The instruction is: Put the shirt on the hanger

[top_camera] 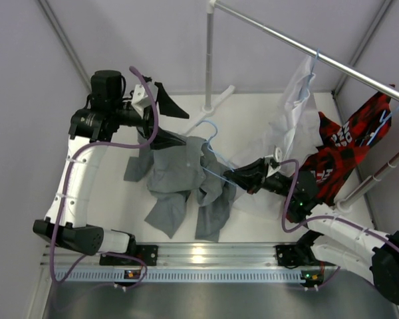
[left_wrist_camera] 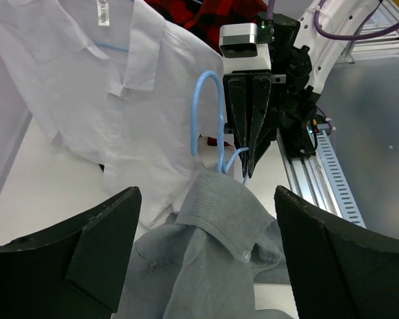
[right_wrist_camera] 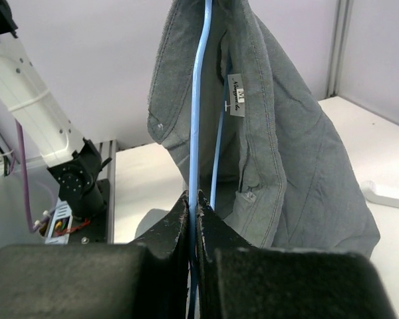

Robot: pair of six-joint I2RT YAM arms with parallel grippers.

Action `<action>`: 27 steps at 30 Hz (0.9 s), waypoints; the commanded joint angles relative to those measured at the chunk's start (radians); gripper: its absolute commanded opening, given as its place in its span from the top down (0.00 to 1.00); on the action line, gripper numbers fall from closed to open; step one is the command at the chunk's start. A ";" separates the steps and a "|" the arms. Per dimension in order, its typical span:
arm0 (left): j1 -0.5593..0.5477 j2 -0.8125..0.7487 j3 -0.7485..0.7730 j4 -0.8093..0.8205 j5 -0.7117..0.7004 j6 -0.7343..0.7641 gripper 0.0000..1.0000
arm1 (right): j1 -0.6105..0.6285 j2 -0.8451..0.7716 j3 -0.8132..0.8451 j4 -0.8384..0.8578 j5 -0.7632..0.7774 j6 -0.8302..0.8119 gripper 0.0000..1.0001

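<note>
The grey shirt (top_camera: 179, 183) lies crumpled on the table's middle, its collar end raised toward the light-blue hanger (top_camera: 211, 133). My right gripper (top_camera: 227, 176) is shut on the hanger's thin bar, which runs into the shirt's neck. In the right wrist view the hanger (right_wrist_camera: 198, 100) passes between the closed fingers (right_wrist_camera: 176, 219), and the shirt (right_wrist_camera: 286, 153) drapes over it. My left gripper (top_camera: 185, 127) is open just above the collar. In the left wrist view its fingers (left_wrist_camera: 100, 246) flank the collar of the shirt (left_wrist_camera: 219, 226), with the hanger's hook (left_wrist_camera: 209, 106) and the right gripper (left_wrist_camera: 249, 163) beyond.
A white shirt (top_camera: 294, 109) and a red-and-black garment (top_camera: 339, 149) hang from the metal rail (top_camera: 299, 46) at the back right. The rack's post (top_camera: 209, 60) stands behind the grey shirt. The arms' mounting rail (top_camera: 206, 256) runs along the near edge.
</note>
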 commanded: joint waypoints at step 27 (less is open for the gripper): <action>-0.094 -0.012 -0.151 0.005 -0.096 -0.021 0.35 | -0.049 -0.045 0.168 -0.160 -0.161 -0.125 1.00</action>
